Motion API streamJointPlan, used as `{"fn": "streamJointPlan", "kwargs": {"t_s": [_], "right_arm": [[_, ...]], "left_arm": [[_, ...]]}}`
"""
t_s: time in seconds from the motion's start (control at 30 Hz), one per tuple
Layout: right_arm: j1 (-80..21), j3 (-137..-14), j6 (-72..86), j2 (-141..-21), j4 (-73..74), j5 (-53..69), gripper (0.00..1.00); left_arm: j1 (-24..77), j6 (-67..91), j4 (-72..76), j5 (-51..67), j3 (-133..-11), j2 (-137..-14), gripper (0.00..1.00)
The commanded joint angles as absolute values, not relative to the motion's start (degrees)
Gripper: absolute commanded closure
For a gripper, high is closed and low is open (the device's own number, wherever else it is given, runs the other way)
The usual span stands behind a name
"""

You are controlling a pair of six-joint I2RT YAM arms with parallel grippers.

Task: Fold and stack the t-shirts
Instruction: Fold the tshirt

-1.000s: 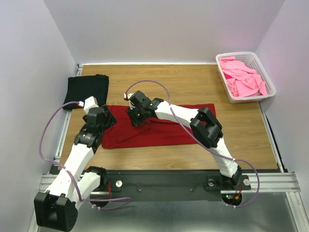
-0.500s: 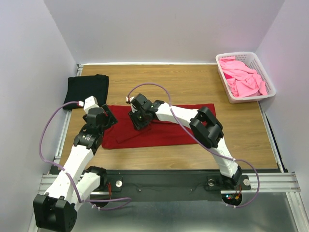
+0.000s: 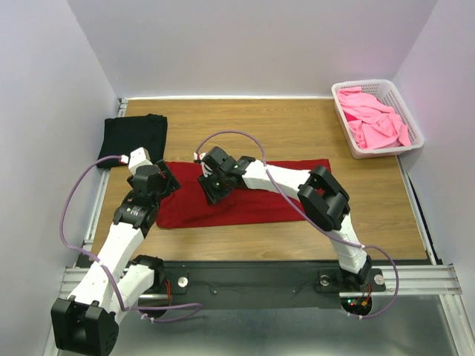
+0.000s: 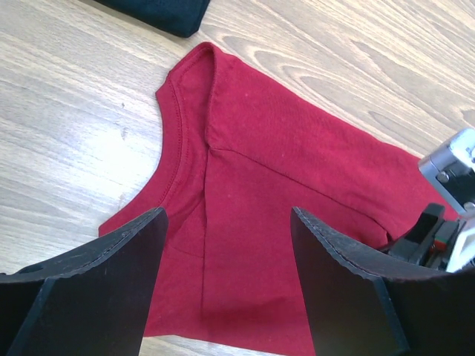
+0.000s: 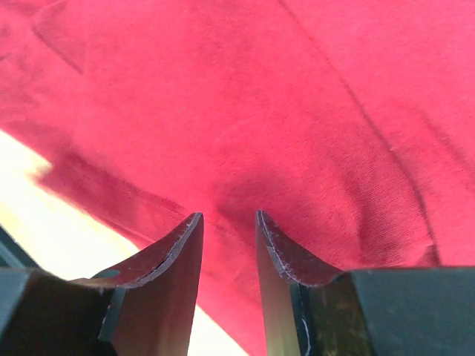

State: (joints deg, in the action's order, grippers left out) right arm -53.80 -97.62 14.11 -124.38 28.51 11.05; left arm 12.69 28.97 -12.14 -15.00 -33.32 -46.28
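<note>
Wooden table (image 3: 297, 133) carries 2 tees (image 3: 245, 204), 1 basket (image 3: 377, 148).

Matt red cloth t-shirt (image 4: 282, 193) lies on smooth wood-grain table (image 4: 67, 133).

a flat t-shirt (image 3: 252, 199) lies on the bench (image 3: 297, 133), mid-way across. relative to it: a folded t-shirt (image 3: 133, 137) sits behind its left end, just apart; a basket (image 3: 377, 117) holding bunched t-shirts (image 3: 371, 119) stands well behind its right end; the left gripper (image 3: 159, 182) is over its left end, the right gripper (image 3: 211, 182) over its middle.
</note>
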Motion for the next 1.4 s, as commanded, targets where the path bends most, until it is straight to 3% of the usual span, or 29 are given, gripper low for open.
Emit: {"fn": "streamJointPlan", "kwargs": {"t_s": [0.0, 0.3, 0.5, 0.63, 0.9, 1.13, 1.37], "right_arm": [[-54.84, -96.24, 14.94, -120.06, 28.21, 12.48, 0.6], [-55.2, -90.62, 16.43, -114.98, 28.3, 12.14, 0.6], [-53.27, -86.14, 17.49, -106.36, 29.7, -1.39, 0.54], [-44.86, -79.82, 18.63, -99.42, 30.58, -7.9, 0.47], [-19.9, -68.3, 18.9, -89.92, 32.08, -5.98, 0.38], [-11.52, -67.06, 21.0, -93.68, 32.08, -5.72, 0.35], [-10.9, -68.12, 21.53, -98.52, 32.08, -6.68, 0.36]], "left_arm": [[12.92, 28.21, -9.84, -15.47, -32.17, -45.62, 0.21], [12.92, 28.13, -9.49, -15.03, -31.91, -46.05, 0.21], [13.01, 27.42, -9.23, -11.43, -33.04, -49.48, 0.21], [13.62, 27.95, -8.61, -8.79, -35.59, -53.78, 0.21], [18.89, 34.35, -9.4, -10.72, -44.02, -68.1, 0.21], [20.65, 37.17, -8.09, -13.97, -48.69, -79.09, 0.21], [20.57, 37.44, -7.56, -16.87, -54.4, -89.81, 0.26]]}}
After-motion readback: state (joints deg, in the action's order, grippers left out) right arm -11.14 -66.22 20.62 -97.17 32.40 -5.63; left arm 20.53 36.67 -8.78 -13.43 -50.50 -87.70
